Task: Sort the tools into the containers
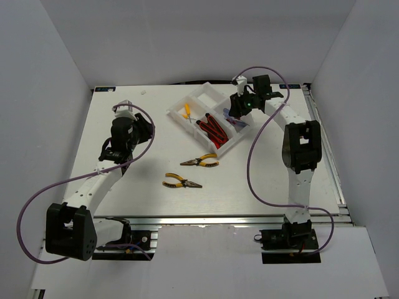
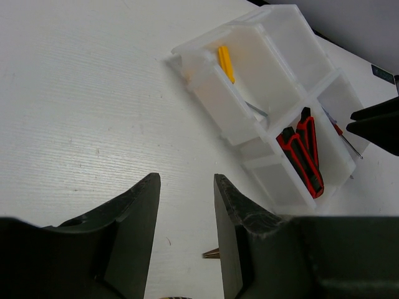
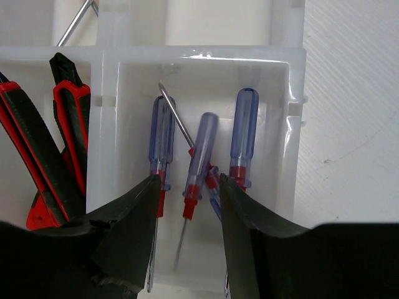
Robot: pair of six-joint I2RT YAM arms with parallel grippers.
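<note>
While my right gripper (image 3: 187, 190) hangs parted over the screwdrivers (image 3: 201, 156) lying in the tray (image 3: 297, 75), the nearer pliers (image 1: 182, 182) lie on the table at four o'clock from my left gripper (image 2: 185, 184) (parted, empty, closer), long axis nine-to-three.

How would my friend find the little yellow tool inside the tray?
Look for the white tray near the table's far edge. In its leftmost compartment lies the small yellow-handled tool. It's the only yellow thing there; neighbouring compartments hold red-and-black knives and blue screwdrivers.
</note>
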